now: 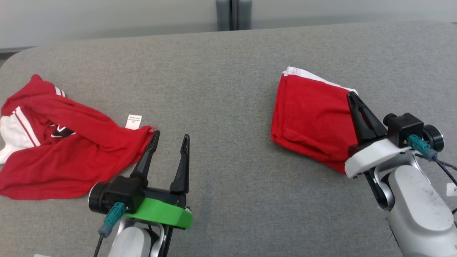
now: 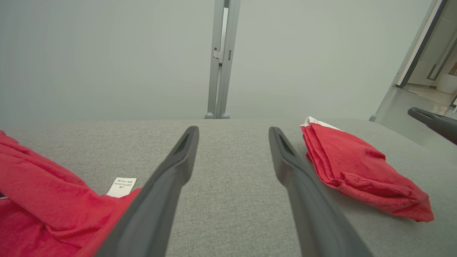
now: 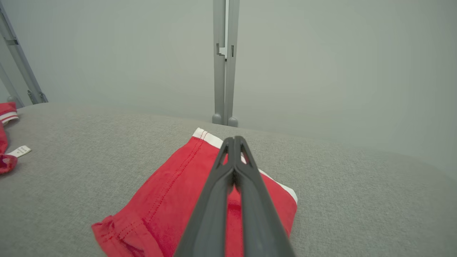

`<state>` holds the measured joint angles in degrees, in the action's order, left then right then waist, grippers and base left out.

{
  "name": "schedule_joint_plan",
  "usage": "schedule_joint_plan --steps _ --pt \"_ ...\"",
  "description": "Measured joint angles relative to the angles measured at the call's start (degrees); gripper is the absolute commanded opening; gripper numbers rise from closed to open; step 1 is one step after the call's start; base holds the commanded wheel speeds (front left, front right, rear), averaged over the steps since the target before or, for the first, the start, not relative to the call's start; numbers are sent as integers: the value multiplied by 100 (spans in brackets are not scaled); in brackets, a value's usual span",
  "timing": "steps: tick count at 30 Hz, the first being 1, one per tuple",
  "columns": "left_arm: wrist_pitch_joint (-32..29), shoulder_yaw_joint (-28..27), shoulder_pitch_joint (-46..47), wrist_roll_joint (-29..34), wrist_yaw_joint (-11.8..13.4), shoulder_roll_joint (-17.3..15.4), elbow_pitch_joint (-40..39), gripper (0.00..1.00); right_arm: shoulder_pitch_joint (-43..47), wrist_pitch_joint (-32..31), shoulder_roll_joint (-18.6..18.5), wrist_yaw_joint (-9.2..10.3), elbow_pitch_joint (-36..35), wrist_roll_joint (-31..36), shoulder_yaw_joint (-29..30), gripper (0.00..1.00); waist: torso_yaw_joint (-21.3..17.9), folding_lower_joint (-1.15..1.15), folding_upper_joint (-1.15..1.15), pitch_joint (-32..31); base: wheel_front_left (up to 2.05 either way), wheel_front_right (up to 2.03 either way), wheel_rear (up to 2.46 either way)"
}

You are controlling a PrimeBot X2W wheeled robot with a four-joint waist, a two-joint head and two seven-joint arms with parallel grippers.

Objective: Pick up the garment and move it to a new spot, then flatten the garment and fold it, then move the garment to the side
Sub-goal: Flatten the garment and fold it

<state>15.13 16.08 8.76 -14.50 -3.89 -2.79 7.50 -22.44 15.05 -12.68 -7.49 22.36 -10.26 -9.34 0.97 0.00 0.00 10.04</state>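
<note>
Status: right claw (image 1: 352, 96) clenched, tips over far edge of folded red garment (image 1: 310, 114), right side of table (image 1: 221, 71), pinch unclear. Left claw (image 1: 170, 135) released, just beside crumpled red garment (image 1: 71, 153) at left.

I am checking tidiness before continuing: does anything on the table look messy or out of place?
Yes. The red garment on the left lies crumpled, its white label sticking out. The folded garment on the right looks neat.
</note>
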Motion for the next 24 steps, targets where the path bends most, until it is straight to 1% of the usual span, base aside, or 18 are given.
schedule_joint_plan --steps 6,10,13,15,17,20,24 --pt "0 230 199 -14 23 0 -7 100 -627 1 -255 0 824 -13 -112 0 454 0 0 303 0 0 0" --pt "0 320 235 -71 65 -1 -24 100 -888 1 -336 0 1367 -14 -133 0 757 0 0 479 0 0 0" --pt "0 378 247 -93 94 -1 -22 100 -1029 1 -334 0 1647 -25 -182 0 943 0 0 599 0 0 0" --pt "0 387 249 -94 112 -1 -19 100 -1110 1 -310 0 1873 -69 -245 0 1031 0 0 677 0 0 0" --pt "0 392 260 -94 138 -1 -10 100 -1139 2 -270 0 2217 -156 -515 0 1102 0 0 754 0 0 0" --pt "0 403 283 -94 158 -1 0 100 -1302 21 -231 2 2518 -382 -755 0 1144 0 0 831 0 0 0" --pt "0 415 369 -94 164 0 14 100 -1455 20 -231 2 2587 -561 -955 0 1069 0 0 849 0 0 0"
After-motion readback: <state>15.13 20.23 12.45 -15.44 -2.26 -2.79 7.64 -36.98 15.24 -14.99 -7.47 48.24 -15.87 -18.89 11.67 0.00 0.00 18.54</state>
